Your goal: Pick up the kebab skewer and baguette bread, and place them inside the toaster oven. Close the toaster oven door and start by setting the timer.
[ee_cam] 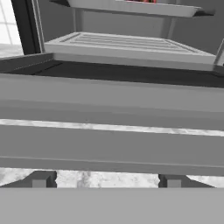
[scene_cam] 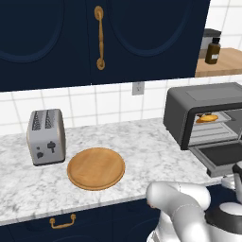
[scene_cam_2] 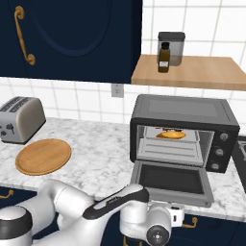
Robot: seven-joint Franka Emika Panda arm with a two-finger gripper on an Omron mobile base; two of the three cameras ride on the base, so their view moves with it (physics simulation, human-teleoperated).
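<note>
1. Two countertop items, a silver toaster (scene_cam: 46,137) and a round wooden board (scene_cam: 96,168), sit left of the toaster oven (scene_cam: 198,111) on the marble surface (scene_cam: 142,142); the baguette bread (scene_cam: 207,118) lies inside.
2. Right base view: the toaster oven door (scene_cam_2: 172,181) lies dropped open; the kebab skewer (scene_cam_2: 168,129) is just behind the bread; a bottle (scene_cam_2: 164,57) stands on the shelf (scene_cam_2: 192,72) above.
3. Hand view: the claw (ee_cam: 106,180) has its fingers spread wide, empty, just before the door's edge.

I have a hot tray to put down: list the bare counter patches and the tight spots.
Free: the marble between the round wooden board and the toaster oven, and behind the board up to the wall tiles. Tight: the gap between the silver toaster and the board, and in front of the oven, where its dropped door lies.
</note>
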